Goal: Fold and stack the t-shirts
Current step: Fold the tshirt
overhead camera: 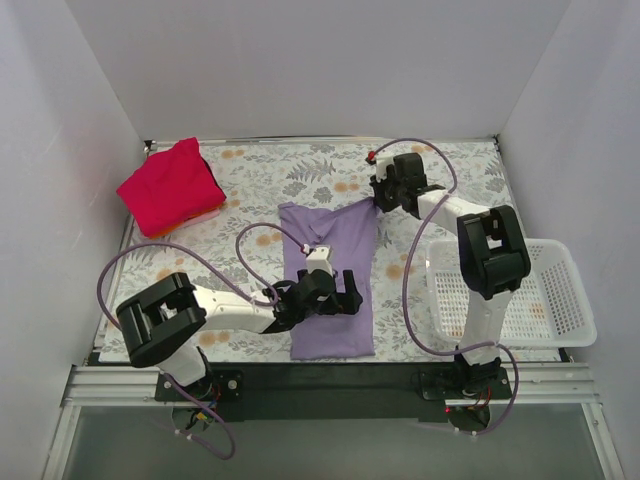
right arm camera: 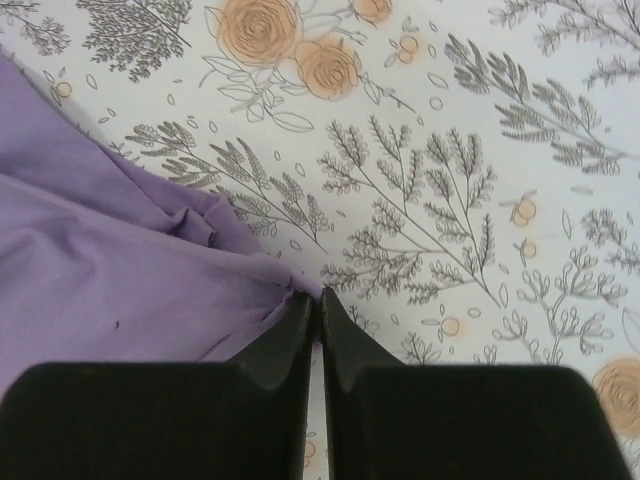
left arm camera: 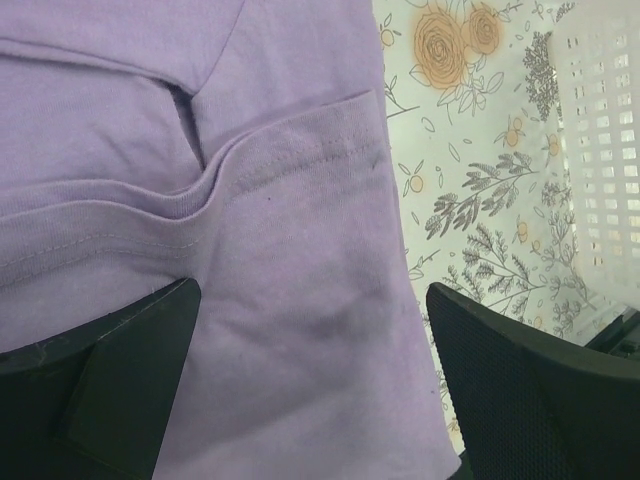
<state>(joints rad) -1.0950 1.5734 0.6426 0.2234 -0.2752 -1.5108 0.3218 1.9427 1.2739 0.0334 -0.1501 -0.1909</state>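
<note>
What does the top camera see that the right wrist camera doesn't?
Only the top camera shows the red shirt, the white basket and the left gripper, open over the purple shirt. Only the right wrist camera shows, up close, the right gripper pinched shut on that shirt's corner. Both show the purple shirt and the flowery table cover.

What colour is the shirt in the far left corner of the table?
Bright red; the shirt shows best in the top external view.
</note>
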